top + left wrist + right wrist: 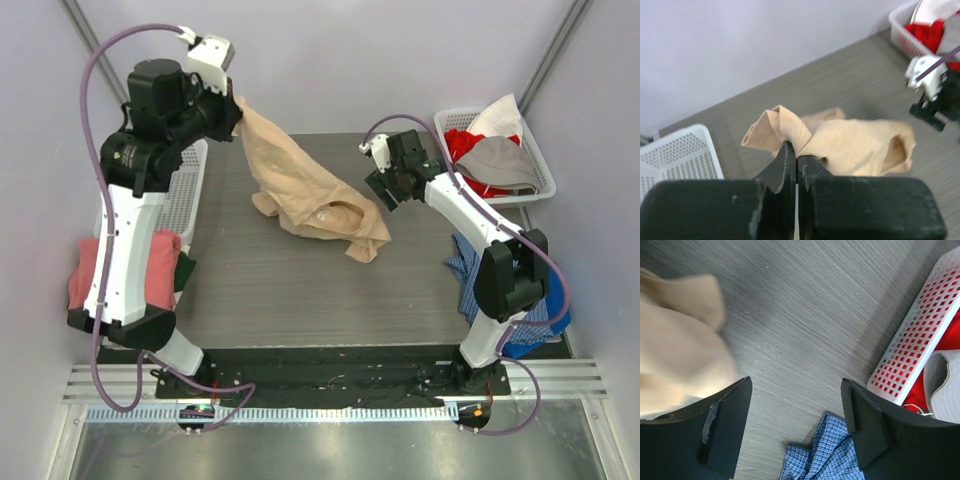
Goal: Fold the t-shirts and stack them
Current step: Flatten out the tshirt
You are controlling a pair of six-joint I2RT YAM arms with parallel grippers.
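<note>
Nearest the arm bases, a salmon-pink t-shirt (80,275) lies folded at the left edge of the table (300,300), partly hidden by the left arm, so I cannot tell how neatly it is folded; on the right a blue checked cloth (465,270) lies crumpled on the table. Further in, the tan t-shirt (300,190) is the one being worked: its lower part sits crumpled on the table while the rest rises in a twisted rope to the left gripper (797,152), which is clamped tight on a pinch of its edge, raised high at the far left. The right gripper (796,385) hangs beside the shirt's crumpled end with its jaws wide apart, gripping nothing. The step in hand looks like spreading the shirt flat before the first fold. To do it well, the right gripper probably needs a clean bite on a single layer at a free corner or hem, not the whole bundle, and then both should draw apart evenly so the twist falls out. Lowering together ought to keep the cloth from wrinkling. At the far right, the white basket (540,165) of red and grey clothes is best kept clear of.
</note>
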